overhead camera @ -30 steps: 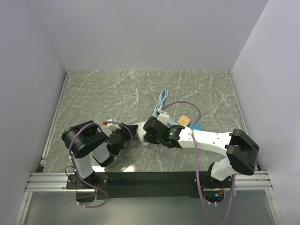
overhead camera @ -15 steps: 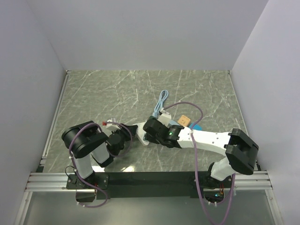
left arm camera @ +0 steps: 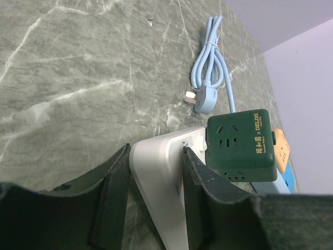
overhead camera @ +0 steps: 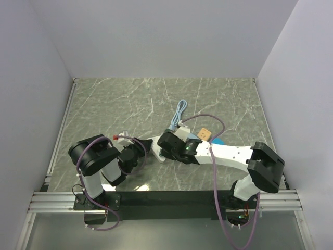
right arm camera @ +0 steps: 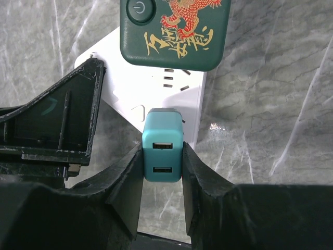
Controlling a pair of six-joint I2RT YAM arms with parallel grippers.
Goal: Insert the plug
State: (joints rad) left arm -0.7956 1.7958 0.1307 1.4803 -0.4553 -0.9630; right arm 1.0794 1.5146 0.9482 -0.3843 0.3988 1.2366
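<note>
One teal plug (right arm camera: 163,138) pinched, right hand (right arm camera: 162,151), white strip (right arm camera: 119,88)

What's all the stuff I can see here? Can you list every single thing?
green marble table: 1, grey-green with white veins, under everything.
white power strip: 1, white, middle of the table.
dark green cube adapter: 1, dark green, sitting on the strip.
teal USB charger plug: 1, teal, at the strip's near end.
light blue coiled cable: 1, light blue, lying beyond the strip.
pale orange socket cube: 1, pale orange, right of the strip.
left pincer: 1, black, clamped on the strip.
right pincer: 1, black, clamped on the teal plug.
</note>
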